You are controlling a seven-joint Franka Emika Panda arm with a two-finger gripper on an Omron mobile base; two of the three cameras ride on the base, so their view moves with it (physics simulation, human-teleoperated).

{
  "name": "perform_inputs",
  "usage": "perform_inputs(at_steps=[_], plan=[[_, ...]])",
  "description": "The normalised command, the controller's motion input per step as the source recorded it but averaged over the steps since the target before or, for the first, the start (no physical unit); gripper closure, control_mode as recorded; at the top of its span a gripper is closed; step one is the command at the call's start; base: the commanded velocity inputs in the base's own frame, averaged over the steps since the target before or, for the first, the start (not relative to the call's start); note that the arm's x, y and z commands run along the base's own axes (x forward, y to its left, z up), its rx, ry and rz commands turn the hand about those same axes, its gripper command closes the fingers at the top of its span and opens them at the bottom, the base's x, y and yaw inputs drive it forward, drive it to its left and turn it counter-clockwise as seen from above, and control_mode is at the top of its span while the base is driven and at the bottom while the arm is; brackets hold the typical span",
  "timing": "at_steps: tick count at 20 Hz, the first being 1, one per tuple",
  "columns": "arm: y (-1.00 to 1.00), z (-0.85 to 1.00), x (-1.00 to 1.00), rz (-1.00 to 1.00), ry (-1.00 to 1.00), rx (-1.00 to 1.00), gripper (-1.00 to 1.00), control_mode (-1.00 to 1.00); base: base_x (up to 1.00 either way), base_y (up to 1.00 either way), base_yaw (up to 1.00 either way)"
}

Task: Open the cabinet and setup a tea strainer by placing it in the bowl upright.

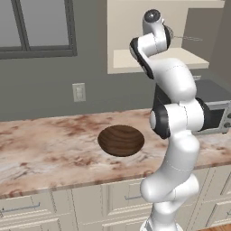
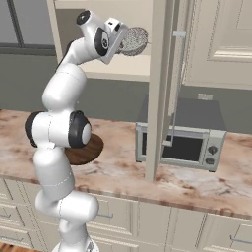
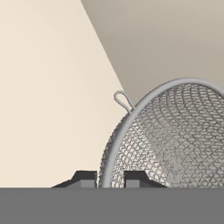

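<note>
The cabinet (image 2: pixel 158 88) stands open, its door swung out edge-on with the grey bar handle (image 2: pixel 177 83) facing right. Up at the pale shelf (image 1: pixel 158 58), my gripper (image 2: pixel 123 42) is shut on the tea strainer (image 2: pixel 134 40), a grey mesh cup held tilted. In the hand view both fingertips straddle the rim of the tea strainer (image 3: pixel 175 140), with my gripper (image 3: pixel 110 180) at its lower left edge. The strainer's thin wire handle (image 1: pixel 188 38) pokes out to the right of the arm. The dark wooden bowl (image 1: pixel 121 140) sits on the marble counter below, partly behind my arm (image 2: pixel 91 147).
A grey microwave (image 2: pixel 182 140) stands on the counter (image 1: pixel 49 149) right of the bowl, beneath the open door. A wall outlet (image 1: pixel 79 92) and a window (image 1: pixel 36 27) lie to the left. Cream drawers (image 1: pixel 27 210) run under the counter edge.
</note>
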Motion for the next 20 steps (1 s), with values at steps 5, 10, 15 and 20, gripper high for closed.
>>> perform_inputs(at_steps=[5,10,15,20], plan=[[0.01,-0.07,0.00,0.00,0.00,-0.16,1.00,-1.00,0.00,0.00,0.00],[0.04,-0.11,0.00,0.00,0.01,-0.21,1.00,-1.00,0.00,0.00,0.00],[0.10,-0.03,0.00,0.00,0.02,-0.13,1.00,-1.00,0.00,0.00,0.00],[0.04,-0.01,-0.25,0.00,0.01,0.00,1.00,-1.00,0.00,0.00,0.00]])
